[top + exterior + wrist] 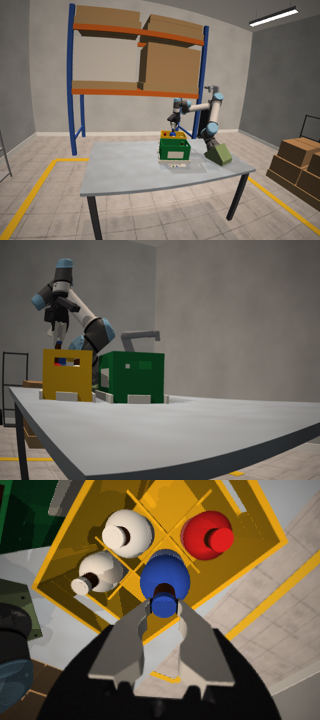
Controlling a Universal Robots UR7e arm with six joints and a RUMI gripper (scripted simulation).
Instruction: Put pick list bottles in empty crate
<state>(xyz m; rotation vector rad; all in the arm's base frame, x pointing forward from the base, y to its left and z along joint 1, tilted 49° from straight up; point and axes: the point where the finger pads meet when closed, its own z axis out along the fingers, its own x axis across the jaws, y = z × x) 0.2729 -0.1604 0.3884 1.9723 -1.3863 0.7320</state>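
Note:
My gripper [173, 129] [59, 341] [164, 599] is shut on the neck of a blue bottle [172, 134] [58, 346] [165, 577]. The bottle hangs upright, partly raised out of the yellow crate [178, 137] [67, 380] [267, 535]. In that crate stand a red bottle [165, 134] [200, 535] and two white bottles [135, 530] [105, 570]. The green crate [162, 151] [138, 380] [30, 525] shows one dark bottle neck [182, 143]; the rest inside is hidden. The pick list [180, 165] lies in front of it, with green and blue marks; its counts are too small to read.
Pale low stops [66, 396] [139, 399] surround the crate bases on the table [124, 165] [193, 426]. The green crate stands close beside the yellow one. An olive wedge-shaped block [218, 155] is by the arm's base. A tall shelf rack [134, 92] stands behind the table.

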